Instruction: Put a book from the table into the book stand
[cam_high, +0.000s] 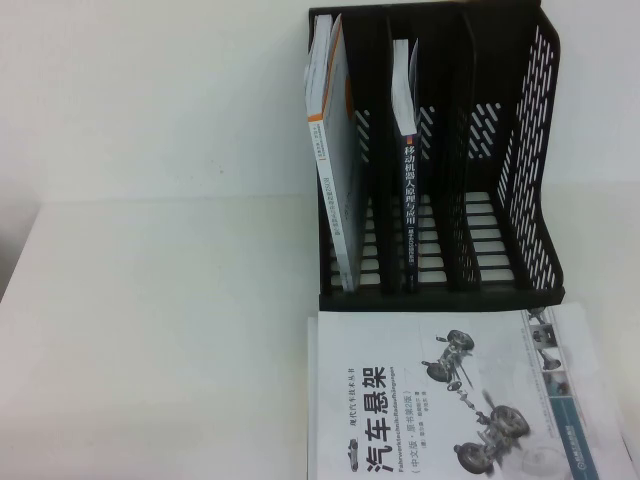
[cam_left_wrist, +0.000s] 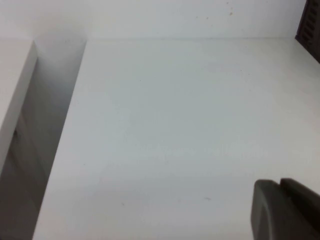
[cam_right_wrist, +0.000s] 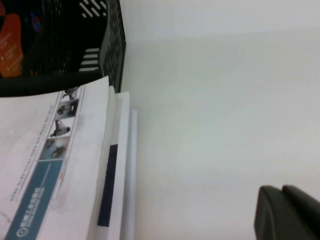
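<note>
Both grippers, left (cam_left_wrist: 285, 210) closed and empty, right (cam_right_wrist: 287, 212) unreadable, hang parked beside the book (cam_high: 450, 400), untouched before the stand (cam_high: 440, 150).

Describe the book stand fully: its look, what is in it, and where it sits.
The book stand is black, plastic-looking, with three upright slots, a slatted base and perforated side walls. It stands upright at the back of the white table. The robot's-left slot holds a white-spined book, the middle slot a black-spined book; the right slot is empty. The large white book lies flat at its front edge, apparently touching. No gripper is near it.
</note>
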